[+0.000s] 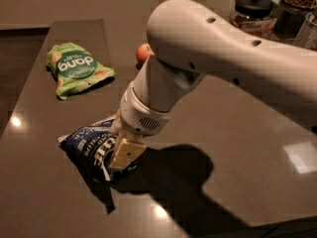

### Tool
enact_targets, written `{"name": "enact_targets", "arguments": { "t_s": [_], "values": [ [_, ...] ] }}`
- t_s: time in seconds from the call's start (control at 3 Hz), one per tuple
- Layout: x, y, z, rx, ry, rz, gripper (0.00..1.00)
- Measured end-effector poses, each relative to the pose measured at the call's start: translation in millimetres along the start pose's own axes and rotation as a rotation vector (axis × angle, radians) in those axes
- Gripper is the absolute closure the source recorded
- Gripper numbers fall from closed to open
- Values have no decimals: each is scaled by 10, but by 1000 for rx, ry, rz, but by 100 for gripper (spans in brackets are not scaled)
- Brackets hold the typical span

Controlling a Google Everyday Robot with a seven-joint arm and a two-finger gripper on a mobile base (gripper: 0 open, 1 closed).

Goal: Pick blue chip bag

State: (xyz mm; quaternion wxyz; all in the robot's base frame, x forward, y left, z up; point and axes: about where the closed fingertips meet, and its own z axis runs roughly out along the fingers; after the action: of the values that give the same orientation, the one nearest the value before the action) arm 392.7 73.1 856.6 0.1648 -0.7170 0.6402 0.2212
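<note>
The blue chip bag [88,146] is a crumpled navy foil bag with white lettering, lying flat on the dark table [237,133] at the lower left. My gripper [121,157] hangs from the big white arm [213,58] and sits right on the bag's right half, its pale fingers [125,152] pressed down against the foil. The arm's wrist hides the bag's upper right part.
A light green "dang" bag [77,68] lies at the back left. A red apple [143,53] sits behind the arm, half hidden. Jars with dark lids [255,14] stand at the back right. The table's left edge runs close to the bags.
</note>
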Motion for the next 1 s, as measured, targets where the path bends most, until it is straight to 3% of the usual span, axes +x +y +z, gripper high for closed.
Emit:
{"name": "enact_targets", "arguments": {
  "t_s": [0.67, 1.0],
  "values": [
    [-92, -293, -479, 72, -35, -1, 96],
    [-189, -420, -880, 115, -63, -22, 100]
  ]
}}
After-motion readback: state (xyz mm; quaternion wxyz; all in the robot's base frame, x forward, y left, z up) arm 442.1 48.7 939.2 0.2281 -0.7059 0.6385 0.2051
